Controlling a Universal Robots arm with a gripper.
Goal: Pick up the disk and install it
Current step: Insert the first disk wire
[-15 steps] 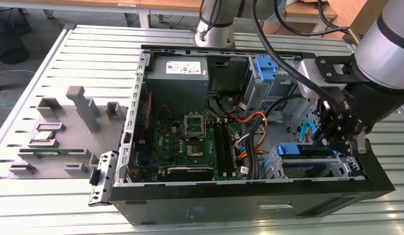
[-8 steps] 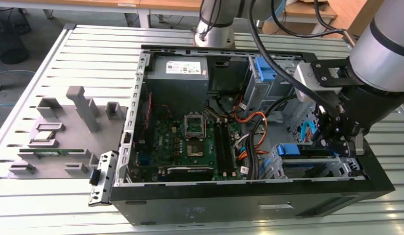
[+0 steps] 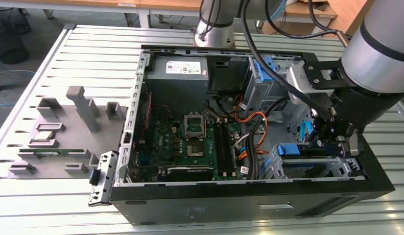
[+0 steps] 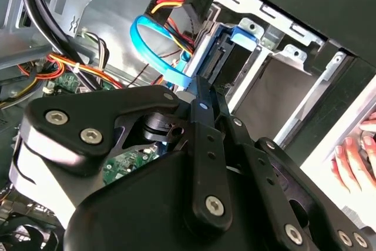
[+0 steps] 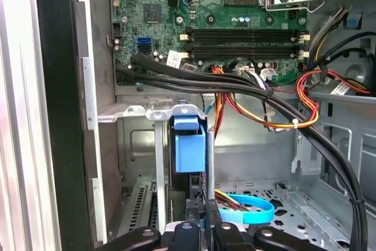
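My pincer is closed on the near edge of the disk. The disk stands on edge in the drive cage of the open computer case. A light-blue flat cable lies just beside it. Beyond are black cables, then the motherboard.

The second wrist view adds a person's hand past the case's black edge. The exterior view adds a grey parts tray on the table.

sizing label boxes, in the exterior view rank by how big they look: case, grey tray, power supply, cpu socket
1. case, by far the largest
2. grey tray
3. power supply, plainly smaller than the tray
4. cpu socket, smallest
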